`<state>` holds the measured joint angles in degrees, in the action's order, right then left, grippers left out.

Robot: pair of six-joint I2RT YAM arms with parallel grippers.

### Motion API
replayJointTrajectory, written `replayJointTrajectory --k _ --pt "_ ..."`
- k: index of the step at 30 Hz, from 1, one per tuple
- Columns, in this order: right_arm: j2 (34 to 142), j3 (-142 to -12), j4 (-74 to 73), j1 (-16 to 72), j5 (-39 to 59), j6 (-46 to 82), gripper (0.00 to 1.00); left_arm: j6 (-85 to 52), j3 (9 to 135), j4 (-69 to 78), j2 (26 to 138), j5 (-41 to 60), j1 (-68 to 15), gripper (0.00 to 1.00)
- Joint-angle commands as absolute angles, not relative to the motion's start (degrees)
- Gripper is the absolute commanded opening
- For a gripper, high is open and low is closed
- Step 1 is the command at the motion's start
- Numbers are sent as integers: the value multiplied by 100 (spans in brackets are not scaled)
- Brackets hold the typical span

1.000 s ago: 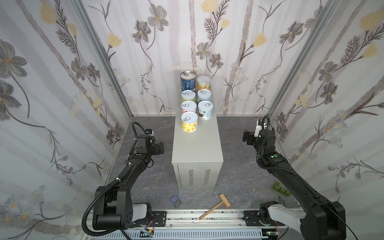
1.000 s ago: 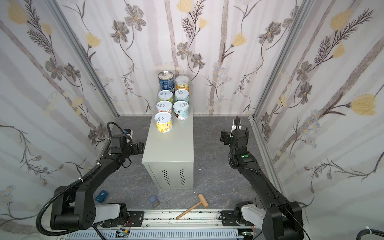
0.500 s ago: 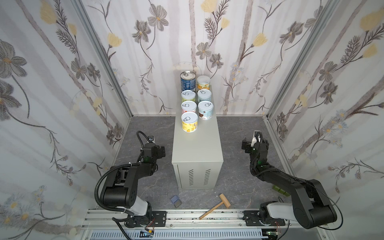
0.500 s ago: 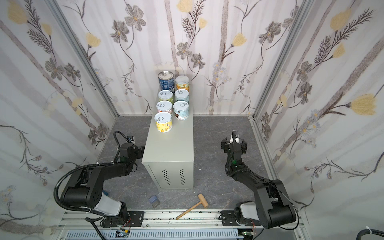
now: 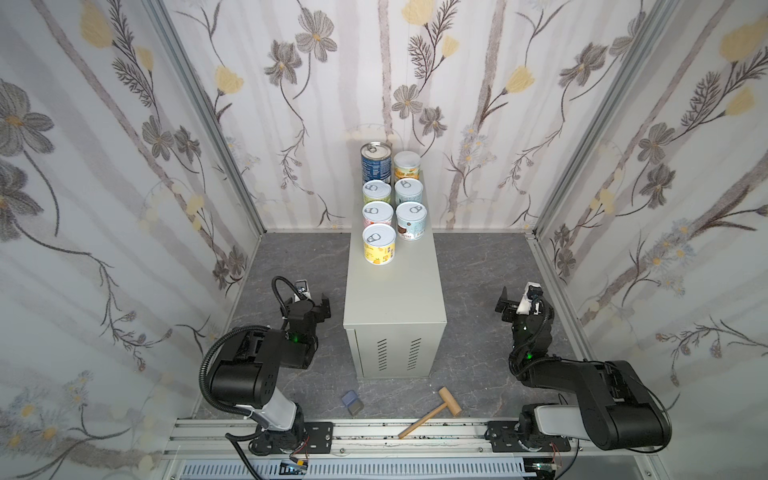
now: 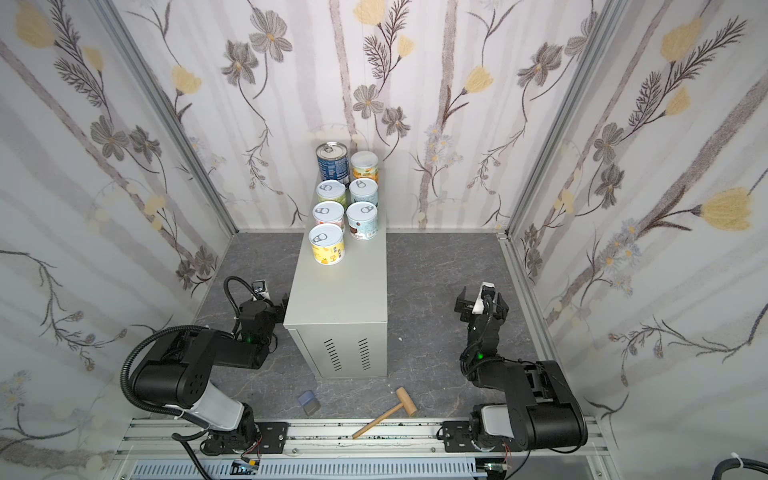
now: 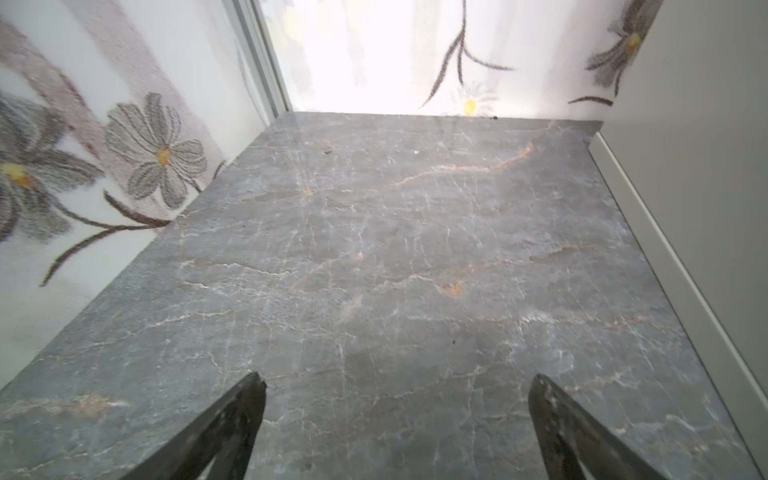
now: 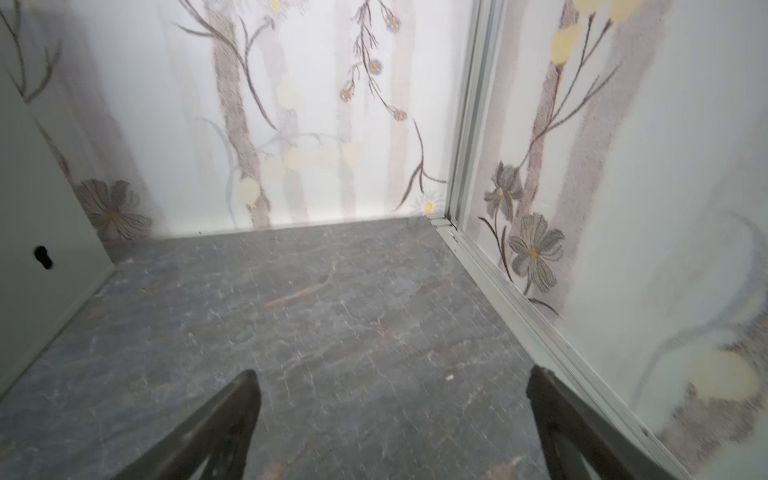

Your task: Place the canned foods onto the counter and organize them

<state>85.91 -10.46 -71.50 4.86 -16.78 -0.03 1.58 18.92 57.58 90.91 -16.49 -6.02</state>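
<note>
In both top views, seven cans (image 5: 390, 199) are seen upright on the flat surface (image 5: 395, 291) of the grey box (image 5: 395, 353). They are gathered at its far end, in the upper middle of the frame. Four are lined up in the left column and three in the right, close together. The tall blue can (image 5: 376, 163) is set rearmost on the left, and the yellow can (image 5: 379, 245) nearest the camera. The left fingers (image 5: 325, 305) are held low at centre left, just beside the box. The right fingers (image 5: 503, 301) are held at centre right, well apart from it. A wooden mallet (image 5: 432, 411) and a small block (image 5: 351, 402) are laid on the floor (image 5: 473, 270) at lower middle.

In the left wrist view, the left fingers (image 7: 232, 419) are shown spread wide over the marbled floor, nothing gripped, with the box's side alongside.

In the right wrist view, the right fingers (image 8: 224, 419) are likewise spread wide over the floor, nothing gripped.
</note>
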Motion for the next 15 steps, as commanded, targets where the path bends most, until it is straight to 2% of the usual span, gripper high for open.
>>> replayJointTrajectory --k 1,15 --pt "8663 -1039 -7797 458 -1596 117 100 47 1945 5989 9100 -1987 -580 100" --pt "8631 -1059 -7679 450 -1607 144 100 44 1960 5959 9098 -1974 -580 100"
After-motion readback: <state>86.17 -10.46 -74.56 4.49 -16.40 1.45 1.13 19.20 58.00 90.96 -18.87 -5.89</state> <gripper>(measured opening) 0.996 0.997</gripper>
